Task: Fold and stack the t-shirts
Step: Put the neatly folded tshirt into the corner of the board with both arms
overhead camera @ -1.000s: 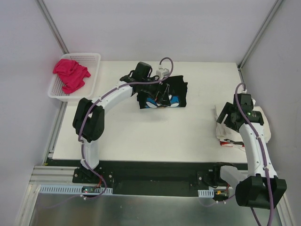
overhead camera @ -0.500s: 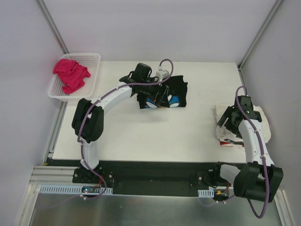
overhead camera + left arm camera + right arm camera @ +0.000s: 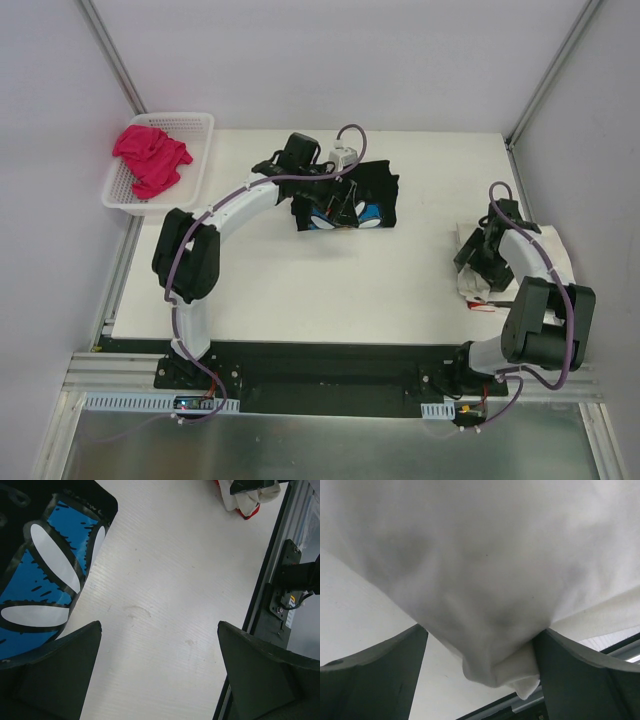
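The black t-shirt (image 3: 378, 190) with a white daisy on a blue patch lies folded at the table's middle back. It also shows at the upper left of the left wrist view (image 3: 45, 575). My left gripper (image 3: 340, 208) is open and empty, hovering at the shirt's near edge (image 3: 157, 672). A folded cream-white t-shirt stack (image 3: 540, 262) with a bit of red lies at the right edge. My right gripper (image 3: 474, 256) is at its left side, open, with a cream cloth corner (image 3: 490, 580) hanging between the fingers and touching the right one. A pink t-shirt (image 3: 150, 158) lies in the basket.
The white mesh basket (image 3: 190, 119) stands off the table's back left corner. The white table (image 3: 300, 290) ends at a black rail along the near edge (image 3: 285, 580). Grey walls and metal posts close in the back and sides.
My right arm has folded in and its gripper has come down low over the cream stack's left edge. The left arm has hardly moved.
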`<state>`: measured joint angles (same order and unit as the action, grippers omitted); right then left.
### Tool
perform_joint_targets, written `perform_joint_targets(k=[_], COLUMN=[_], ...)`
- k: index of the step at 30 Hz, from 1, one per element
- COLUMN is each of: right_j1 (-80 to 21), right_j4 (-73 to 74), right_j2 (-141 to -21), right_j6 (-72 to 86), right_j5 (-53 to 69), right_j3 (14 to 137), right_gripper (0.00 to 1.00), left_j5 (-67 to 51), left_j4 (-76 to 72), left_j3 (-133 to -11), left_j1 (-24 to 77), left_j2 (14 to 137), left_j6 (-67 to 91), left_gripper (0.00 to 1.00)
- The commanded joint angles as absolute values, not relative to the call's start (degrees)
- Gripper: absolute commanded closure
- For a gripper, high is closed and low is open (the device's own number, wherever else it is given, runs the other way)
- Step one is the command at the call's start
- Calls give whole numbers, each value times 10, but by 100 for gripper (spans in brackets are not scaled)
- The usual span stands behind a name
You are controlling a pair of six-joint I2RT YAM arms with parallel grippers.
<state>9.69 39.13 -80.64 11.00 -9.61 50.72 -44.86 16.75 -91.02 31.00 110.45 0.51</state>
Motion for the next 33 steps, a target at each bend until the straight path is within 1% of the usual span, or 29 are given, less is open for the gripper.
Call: perform_joint_targets(k=[1,4,10,14,17,21,24,25,27,30,33], right_j1=[100,101,101,99,93,94,93,93,94,95,96], right_j4=[365,349,306,305,326,378,386,386,399,404,396], right_j2=[-836,-856,-891,-907,-876,-784,-736,-709,-690,-664,-664], right_j6=[127,128,142,145,141,122,106,94,84,77,69], right_j5=[-76,-78,-43,-19,-9,-11,-43,-72,-96,-118,-178], right_j3=[518,515,525,543,550,581,612,620,642,678,690], right_gripper=[14,14,14,14,14,13,16,19,20,19,17], left_j5=[-474,-475,-475,-475,-478,-480,-480,-479,-479,-478,-479], left_j4=[181,185,189,194,206,212,221,225,231,232,233], left_j3=[-928,-933,-939,-946,-958,-962,-966,-968,-968,-963,-961], left_j1=[300,295,291,289,286,281,280,279,279,279,279], left_j2=[1108,1117,1127,1129,1134,1130,1127,1126,1120,1115,1115], left_j6=[-13,-14,-15,-18,-20,-25,-33,-37,-41,-44,-46], left_gripper=[1,1,1,1,1,1,1,1,1,1,1])
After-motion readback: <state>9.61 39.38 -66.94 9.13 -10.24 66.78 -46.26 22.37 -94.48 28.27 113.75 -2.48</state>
